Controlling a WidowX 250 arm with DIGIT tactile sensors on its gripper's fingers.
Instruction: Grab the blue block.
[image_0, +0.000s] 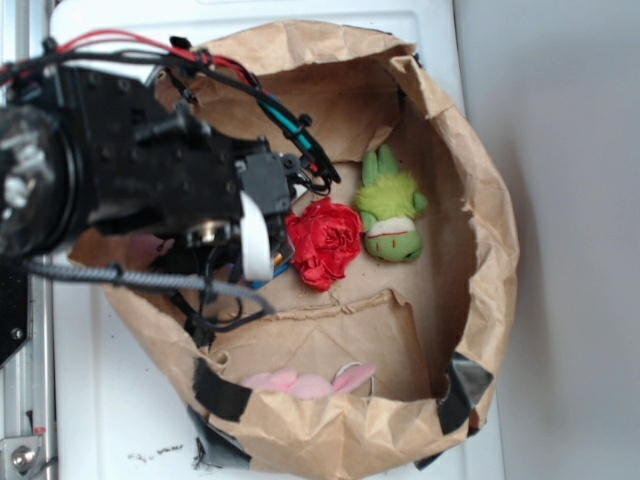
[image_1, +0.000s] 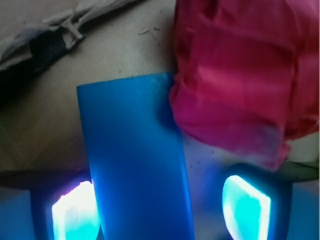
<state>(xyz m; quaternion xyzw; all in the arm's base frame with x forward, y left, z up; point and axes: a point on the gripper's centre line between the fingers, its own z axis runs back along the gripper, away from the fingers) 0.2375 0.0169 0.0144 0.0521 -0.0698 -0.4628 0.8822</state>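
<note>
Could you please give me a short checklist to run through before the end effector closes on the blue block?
1. Bright sky-blue rectangular block sits between the end effector fingers: ok, one pad on each side.
2. Fingers open wide enough: ok, there is a gap on the right side; the left pad is close to the block.
3. Block centred: not ok, it lies nearer the left pad.
4. Red fabric flower clear of the grasp: cannot tell, it touches or overlaps the block's upper right corner.
5. Green plush toy out of the way: ok, beyond the flower.
6. Finger depth past the block: cannot tell.
</note>
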